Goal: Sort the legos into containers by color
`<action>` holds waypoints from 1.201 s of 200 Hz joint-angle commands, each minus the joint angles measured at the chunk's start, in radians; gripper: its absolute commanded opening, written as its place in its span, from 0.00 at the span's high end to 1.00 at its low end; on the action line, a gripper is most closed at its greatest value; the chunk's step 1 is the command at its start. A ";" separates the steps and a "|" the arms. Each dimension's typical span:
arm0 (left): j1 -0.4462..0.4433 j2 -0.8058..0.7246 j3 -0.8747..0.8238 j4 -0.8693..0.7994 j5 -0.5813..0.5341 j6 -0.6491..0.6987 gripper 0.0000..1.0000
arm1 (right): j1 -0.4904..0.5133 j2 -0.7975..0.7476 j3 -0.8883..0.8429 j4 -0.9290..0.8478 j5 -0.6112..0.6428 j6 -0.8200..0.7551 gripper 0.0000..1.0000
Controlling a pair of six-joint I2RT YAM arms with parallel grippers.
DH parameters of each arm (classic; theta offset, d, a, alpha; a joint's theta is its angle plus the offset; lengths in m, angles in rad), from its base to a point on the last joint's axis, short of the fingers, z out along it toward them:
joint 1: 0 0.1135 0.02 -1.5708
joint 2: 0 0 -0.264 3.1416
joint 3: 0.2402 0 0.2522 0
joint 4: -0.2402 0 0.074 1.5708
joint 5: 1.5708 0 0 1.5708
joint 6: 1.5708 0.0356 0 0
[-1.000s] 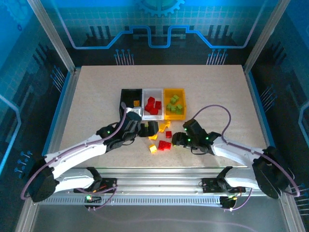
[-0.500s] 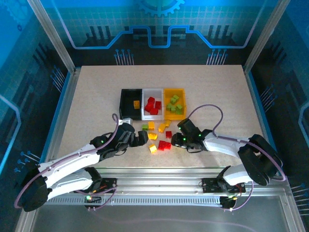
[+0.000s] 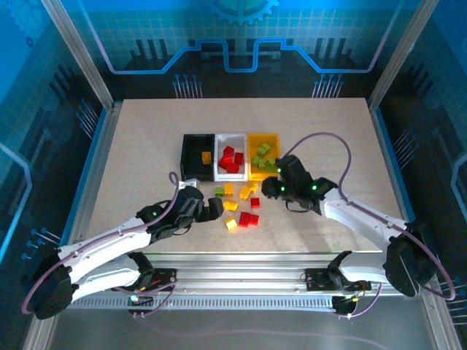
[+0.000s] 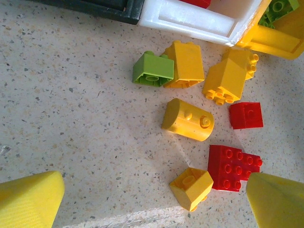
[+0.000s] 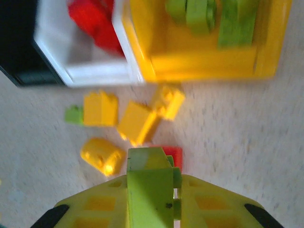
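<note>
Three bins stand in a row: black, white with red bricks, and yellow with green bricks. Loose legos lie just in front of them: a green one, several yellow ones and two red ones. My left gripper is open and low over the table, left of the pile, its fingers wide apart around nothing. My right gripper is shut on a light green brick, above the pile and in front of the yellow bin.
Bare speckled table lies all around the bins and the pile. The white bin's front wall and the yellow bin's corner stand just beyond the loose bricks. The right wrist view is blurred by motion.
My right gripper has risen from the pile's right side and moved toward the yellow bin, carrying the green brick. My left gripper drew back from the bins a second ago, then stayed still.
</note>
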 commanded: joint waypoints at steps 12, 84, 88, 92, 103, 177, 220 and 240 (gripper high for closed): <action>-0.003 -0.011 -0.016 -0.029 -0.003 -0.015 0.01 | -0.065 0.169 0.204 -0.075 0.078 -0.127 0.73; -0.003 -0.005 -0.009 -0.062 0.032 -0.006 0.01 | -0.093 0.613 0.634 -0.207 0.213 -0.212 0.70; -0.002 -0.005 -0.010 -0.063 0.030 -0.005 0.01 | -0.095 0.623 0.648 -0.214 0.215 -0.209 0.70; -0.003 -0.005 -0.009 -0.065 0.030 -0.007 0.01 | -0.095 0.635 0.660 -0.220 0.220 -0.208 0.70; -0.003 -0.007 -0.010 -0.069 0.032 -0.007 0.01 | -0.097 0.660 0.687 -0.236 0.227 -0.202 0.67; -0.003 -0.009 0.000 -0.055 0.057 0.015 0.01 | -0.082 0.562 0.692 -0.235 0.198 -0.188 0.37; -0.015 0.090 0.030 -0.001 0.165 0.072 0.10 | -0.044 0.378 0.502 -0.156 0.168 -0.158 0.33; -0.063 0.186 0.066 0.012 0.175 0.094 0.11 | -0.038 0.312 0.409 -0.132 0.161 -0.140 0.33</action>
